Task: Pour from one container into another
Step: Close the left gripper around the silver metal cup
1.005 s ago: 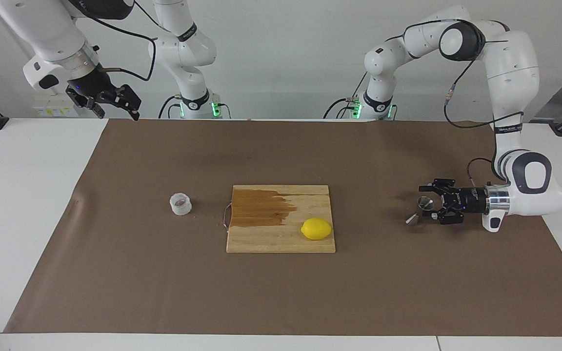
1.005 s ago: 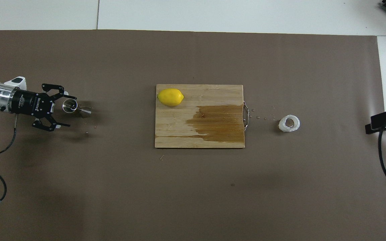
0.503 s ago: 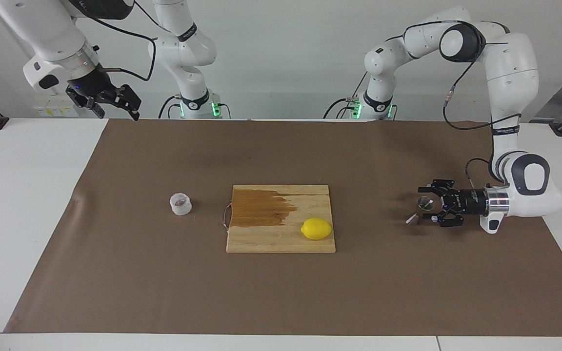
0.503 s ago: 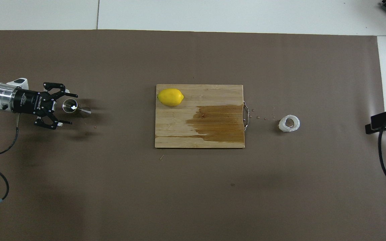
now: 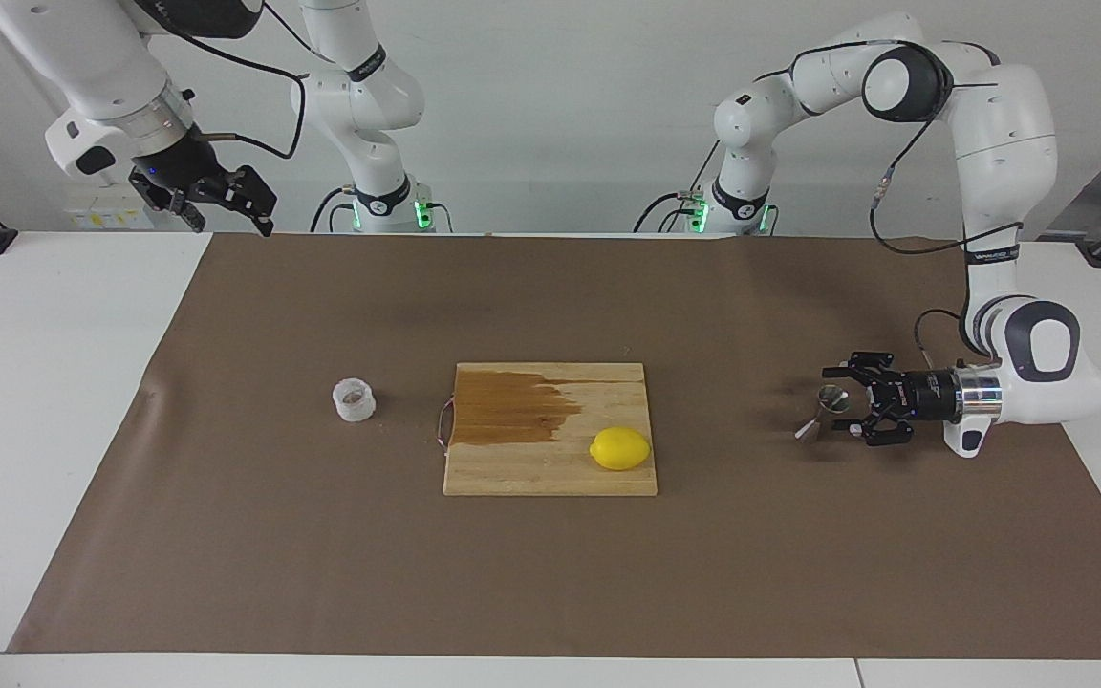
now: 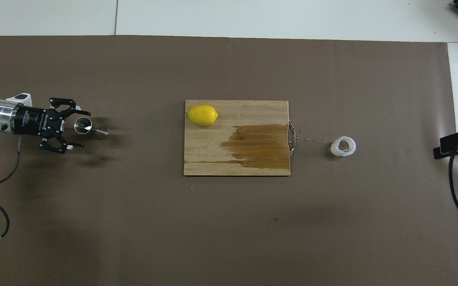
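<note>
Left pincer (image 6: 77, 129) gapes beside jigger (image 6: 90, 128).

Wooden cutting board (image 5: 550, 430) (image 6: 237, 138) lying flat at the middle of the brown paper sheet (image 5: 550, 573) (image 6: 229, 230), taken here as landmark. Dark wet stain (image 5: 512, 406) (image 6: 259, 145) spread over the board's half toward the right arm's end, on the part nearer the robots. Yellow lemon (image 5: 619, 448) (image 6: 202, 115) resting on the board's corner farther from the robots, toward the left arm's end, clear of the stain. Small metal handle (image 5: 444, 425) (image 6: 291, 137) on the board's edge toward the right arm's end. A few tiny droplets (image 6: 306, 139) on the paper just beside that handle. White tabletop (image 5: 34, 382) (image 6: 292, 16) showing around the paper.
</note>
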{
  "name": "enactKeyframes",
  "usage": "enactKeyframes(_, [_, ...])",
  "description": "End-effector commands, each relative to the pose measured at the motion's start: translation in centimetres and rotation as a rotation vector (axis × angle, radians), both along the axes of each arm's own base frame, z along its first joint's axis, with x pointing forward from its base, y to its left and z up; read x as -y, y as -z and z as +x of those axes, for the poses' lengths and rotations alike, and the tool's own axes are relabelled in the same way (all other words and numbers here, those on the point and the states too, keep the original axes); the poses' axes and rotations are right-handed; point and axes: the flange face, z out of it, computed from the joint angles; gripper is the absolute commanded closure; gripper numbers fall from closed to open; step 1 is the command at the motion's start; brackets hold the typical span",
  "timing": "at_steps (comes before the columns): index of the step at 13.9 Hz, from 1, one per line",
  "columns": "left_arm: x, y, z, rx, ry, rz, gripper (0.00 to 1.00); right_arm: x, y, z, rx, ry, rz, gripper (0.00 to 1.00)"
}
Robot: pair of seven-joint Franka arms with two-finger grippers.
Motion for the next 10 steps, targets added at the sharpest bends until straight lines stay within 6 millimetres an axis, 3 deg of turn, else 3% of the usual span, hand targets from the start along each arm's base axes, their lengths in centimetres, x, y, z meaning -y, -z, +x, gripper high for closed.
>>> enactKeyframes(1, [-0.23, 0.22, 0.23, -0.013, -0.03, -0.018, 0.0, 0.19, -0.01, 0.14, 0.003, -0.004, -0.004, 0.0])
enactKeyframes(5, [-0.16, 0.24, 0.3, -0.01, -0.036, -0.02, 0.0, 0.19, -0.01, 0.14, 0.003, -0.004, -0.004, 0.0])
enactKeyframes(7, [-0.09, 0.28, 0.28, -0.012, -0.04, -0.027, 0.14, 0.19, -0.01, 0.14, 0.003, -0.004, -0.004, 0.0])
enactKeyframes(10, [-0.08, 0.26, 0.3, -0.011, -0.042, -0.029, 0.2, 0.18, 0.0, 0.12, 0.001, -0.005, -0.004, 0.0])
